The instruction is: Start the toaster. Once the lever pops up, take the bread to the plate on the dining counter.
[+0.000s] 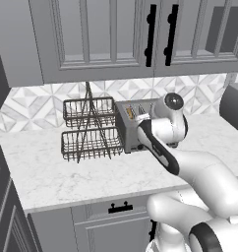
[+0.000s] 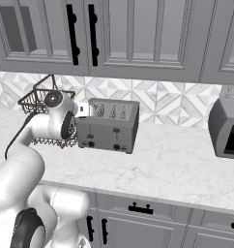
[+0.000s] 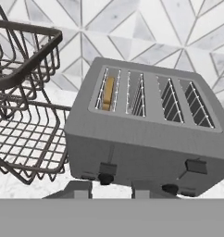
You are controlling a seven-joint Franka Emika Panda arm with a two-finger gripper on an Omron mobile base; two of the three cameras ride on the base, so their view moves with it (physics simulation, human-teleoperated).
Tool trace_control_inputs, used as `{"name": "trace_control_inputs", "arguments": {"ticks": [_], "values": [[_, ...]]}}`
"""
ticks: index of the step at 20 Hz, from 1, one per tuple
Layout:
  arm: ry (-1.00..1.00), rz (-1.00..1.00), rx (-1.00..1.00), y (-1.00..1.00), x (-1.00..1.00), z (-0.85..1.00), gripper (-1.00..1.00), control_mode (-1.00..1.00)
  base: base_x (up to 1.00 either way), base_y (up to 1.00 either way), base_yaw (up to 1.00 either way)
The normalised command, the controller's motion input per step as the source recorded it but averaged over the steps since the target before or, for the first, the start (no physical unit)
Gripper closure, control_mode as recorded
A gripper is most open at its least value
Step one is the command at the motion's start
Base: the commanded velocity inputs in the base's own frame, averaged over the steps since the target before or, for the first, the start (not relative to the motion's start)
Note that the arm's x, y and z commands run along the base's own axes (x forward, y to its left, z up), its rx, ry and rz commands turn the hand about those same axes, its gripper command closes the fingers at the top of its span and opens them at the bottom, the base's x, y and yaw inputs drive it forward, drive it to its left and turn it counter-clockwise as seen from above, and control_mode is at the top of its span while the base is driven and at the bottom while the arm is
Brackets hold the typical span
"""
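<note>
1. marble counter (image 1: 52,172) runs under grey wall cabinets (image 2: 138,38), with a patterned tile backsplash (image 3: 146,28) behind.
2. nearest, the white arm reaches forward; the end effector (image 3: 111,190) sits low, just in front of the toaster's face, and i cannot tell whether its fingers are parted or closed; nothing is seen between them.
3. the toaster (image 2: 109,125) stands on the counter, levers and knobs facing the arm.
4. the bread (image 3: 108,92) sits down in the leftmost slot, golden edge showing.
5. a two-tier wire basket rack (image 1: 89,129) stands just left of the toaster.
6. farther right, a dark grey appliance (image 2: 227,128) rests on the counter.
</note>
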Motion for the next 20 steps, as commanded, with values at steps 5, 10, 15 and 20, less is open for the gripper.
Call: {"name": "trace_control_inputs", "arguments": {"ticks": [5,10,15,20], "values": [[-0.03,0.01,0.0,0.0,0.0,0.1,-1.0,-1.0,0.0,0.0,0.0],[-0.09,0.01,0.01,0.0,0.0,0.0,-1.0,-1.0,0.0,0.0,0.0],[-0.02,0.0,0.01,0.0,0.0,0.09,-1.0,-1.0,0.0,0.0,0.0],[0.0,0.0,0.0,0.0,0.0,0.0,-1.0,-1.0,0.0,0.0,0.0]]}}
